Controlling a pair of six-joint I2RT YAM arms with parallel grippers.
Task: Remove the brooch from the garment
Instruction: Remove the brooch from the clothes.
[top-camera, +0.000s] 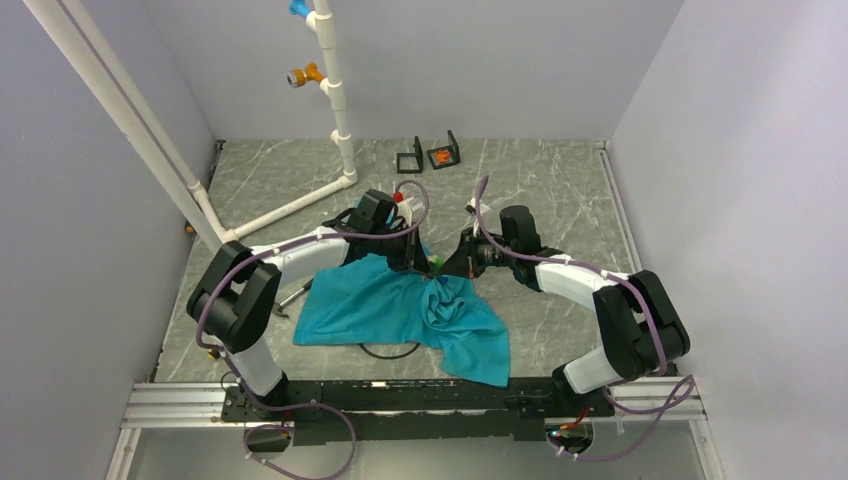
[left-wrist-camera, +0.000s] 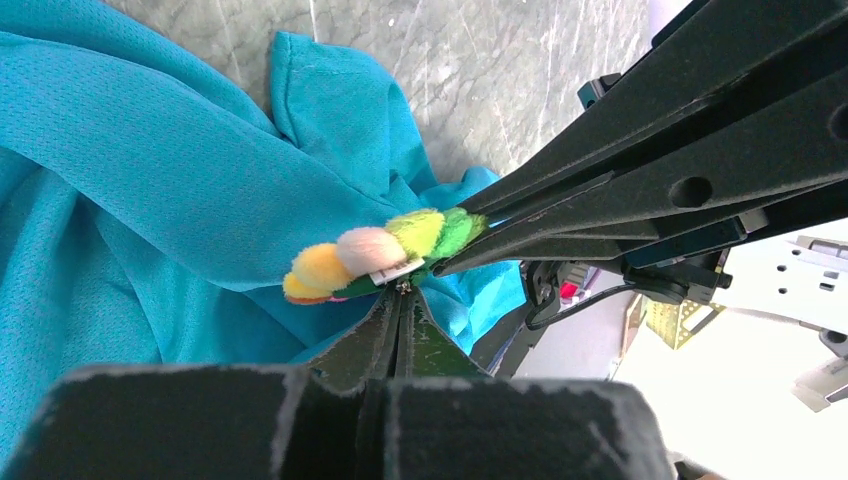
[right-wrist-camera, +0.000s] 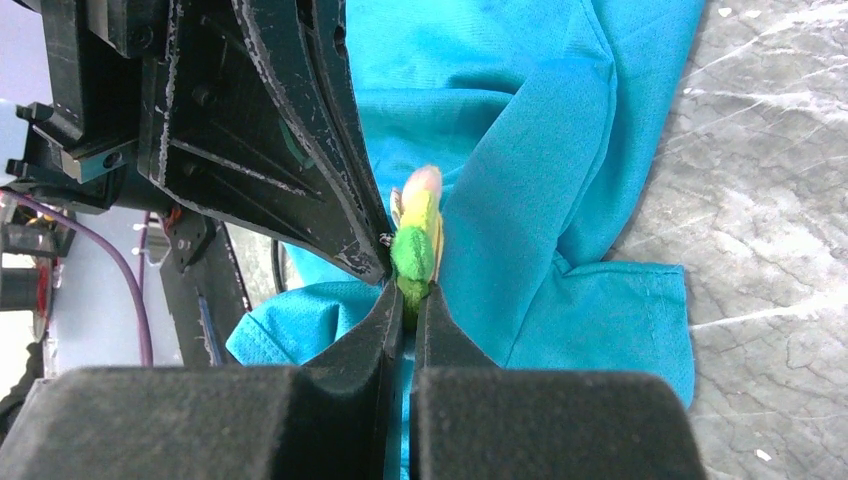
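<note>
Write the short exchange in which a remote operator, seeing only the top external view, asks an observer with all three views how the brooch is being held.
Operator: From above the brooch is just a speck between the arms. Does the right gripper have it?
Observer: Yes. In the right wrist view the right gripper is shut on the green end of the brooch.
Operator: And the left one?
Observer: In the left wrist view the left gripper is shut, its tips at the brooch's underside, next to the bunched garment. I cannot tell what exactly they pinch.
</note>
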